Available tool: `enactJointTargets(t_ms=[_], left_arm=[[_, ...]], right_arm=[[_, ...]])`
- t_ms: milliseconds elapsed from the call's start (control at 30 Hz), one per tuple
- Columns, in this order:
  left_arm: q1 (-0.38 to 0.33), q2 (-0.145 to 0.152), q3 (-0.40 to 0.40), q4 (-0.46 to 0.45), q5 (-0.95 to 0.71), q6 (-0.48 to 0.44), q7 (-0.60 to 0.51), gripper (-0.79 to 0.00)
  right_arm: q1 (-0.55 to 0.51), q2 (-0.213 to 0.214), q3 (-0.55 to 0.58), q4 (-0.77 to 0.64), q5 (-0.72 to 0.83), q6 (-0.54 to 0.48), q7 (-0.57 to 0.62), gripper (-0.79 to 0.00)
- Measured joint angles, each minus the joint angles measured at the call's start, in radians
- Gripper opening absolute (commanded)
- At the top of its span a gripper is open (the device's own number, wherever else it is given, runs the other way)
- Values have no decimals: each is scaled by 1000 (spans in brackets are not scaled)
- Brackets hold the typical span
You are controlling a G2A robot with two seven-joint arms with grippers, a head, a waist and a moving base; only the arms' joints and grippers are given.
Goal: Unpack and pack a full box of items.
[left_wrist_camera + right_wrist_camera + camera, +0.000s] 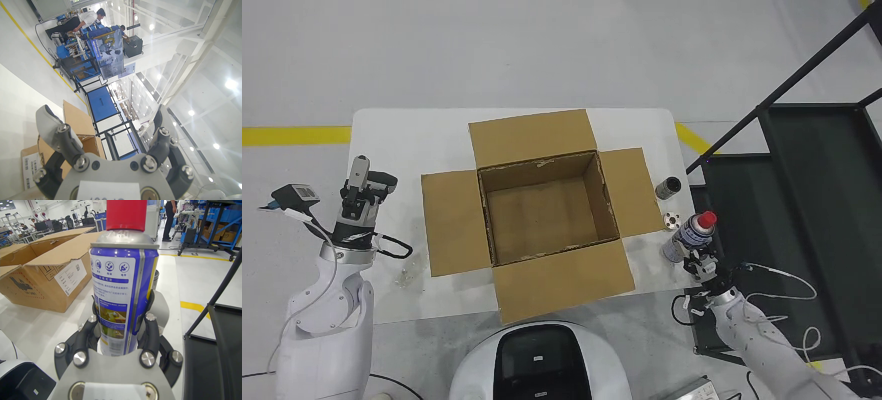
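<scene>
Clamping the lower body of a blue-and-white metal aerosol can with a red plastic cap, the right claw is gripping it firmly from both sides. The can's long axis is standing vertical, cap uppermost. I cannot tell whether its base is touching the white worktop or hanging just above it.

In the top view the can is sitting at the right edge of the worktop, right of centre in the frame. The open brown cardboard box is lying to its left and slightly higher in the frame, with its four flaps folded outward and its floor bare. The box's right flap is lying between the can and the opening. With the box showing nothing inside, the packing half of the task is probably what is coming. That move would mean carrying the can leftward over the flap and the near wall, then lowering it inside.

A small dark cylinder and a small round metal piece are resting on the worktop just above the can in the frame, right of the flap.

At the left edge of the frame the left claw is hanging released and holding nothing, well apart from the can. The right arm is plainly the nearer one.
</scene>
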State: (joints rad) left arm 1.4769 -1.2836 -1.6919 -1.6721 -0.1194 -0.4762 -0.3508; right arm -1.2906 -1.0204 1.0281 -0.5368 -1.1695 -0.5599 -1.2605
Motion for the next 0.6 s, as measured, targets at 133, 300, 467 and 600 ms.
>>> enactJointTargets(t_ms=[133,300,467,600], left_arm=[[0,0,0,0,0,0,0,0],[0,0,0,0,0,0,0,0],[0,0,0,0,0,0,0,0],[0,0,0,0,0,0,0,0]], right_arm=[[0,0,0,0,0,0,0,-785],[0,0,0,0,0,0,0,-785],[-7,-2,12,-22,25,23,47,-785],[-23,0,29,-58,37,36,80,-785]])
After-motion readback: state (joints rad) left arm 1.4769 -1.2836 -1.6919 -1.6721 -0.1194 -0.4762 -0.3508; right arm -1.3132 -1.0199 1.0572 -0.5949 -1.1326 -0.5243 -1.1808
